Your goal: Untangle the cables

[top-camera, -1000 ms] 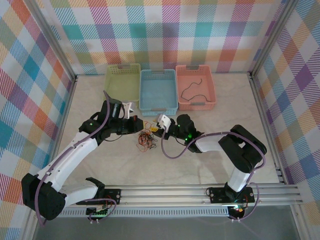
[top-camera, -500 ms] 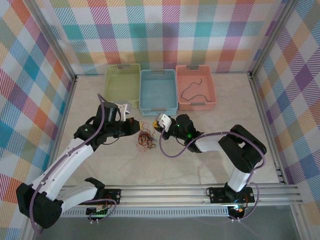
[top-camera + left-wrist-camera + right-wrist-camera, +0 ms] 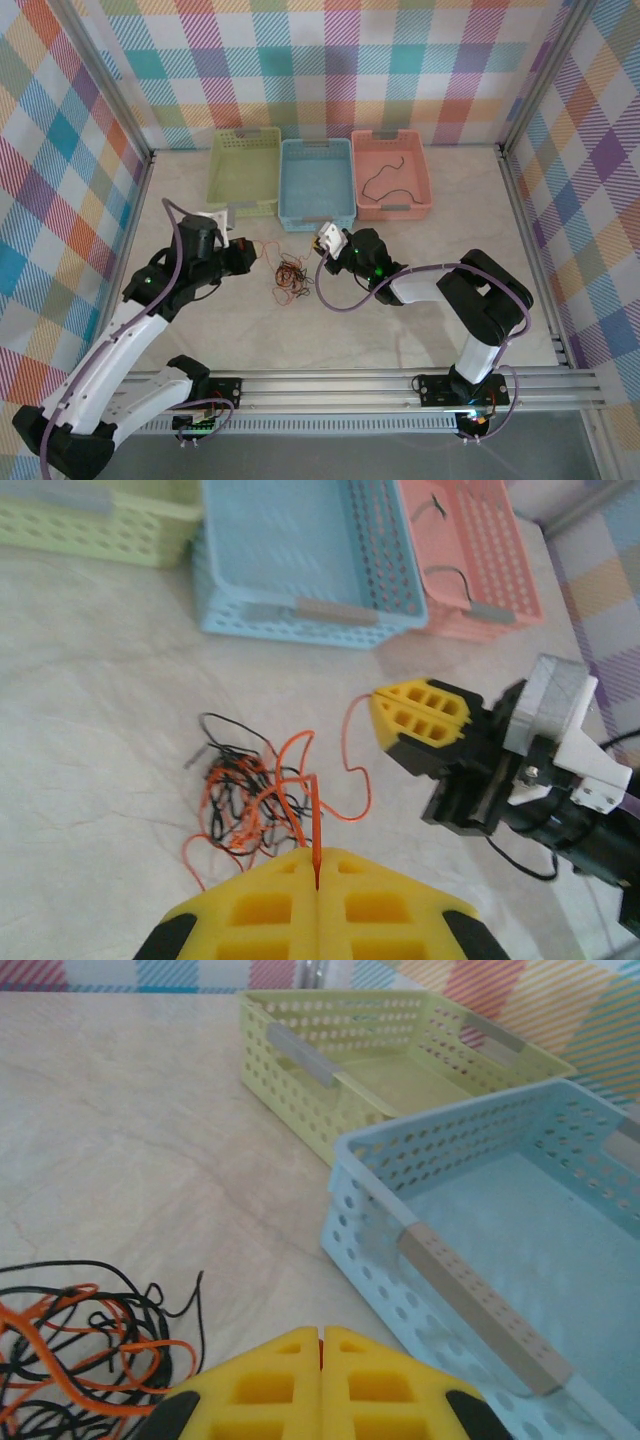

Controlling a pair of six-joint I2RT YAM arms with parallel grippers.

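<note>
Seen from the near edge, where the aluminium mounting rail (image 3: 350, 383) carries both arm bases, the beige marbled tabletop (image 3: 400, 335) is enclosed by aluminium posts and multicoloured plaid wall panels (image 3: 330, 60). At mid-table lies the tangle of thin red-orange and black cables (image 3: 291, 278) (image 3: 240, 800) (image 3: 70, 1350), loose on the surface. The left gripper (image 3: 258, 252) (image 3: 316, 865) sits just left of it, yellow pads pressed together on a red-orange strand (image 3: 314, 815) that rises from the heap into the seam. The right gripper (image 3: 322, 244) (image 3: 378, 702) (image 3: 321, 1345) sits just right of the heap, pads likewise together; a red-orange sliver shows at their seam and a red-orange loop reaches its tip. Against the far wall stand a yellow-green perforated plastic basket (image 3: 246, 132), a light blue one (image 3: 317, 219) and a salmon-pink one (image 3: 392, 209) holding a single dark cable (image 3: 385, 178). Compared with a second ago, the left arm has drawn back leftward and toward the near edge, while the heap and the right gripper have barely shifted.
</note>
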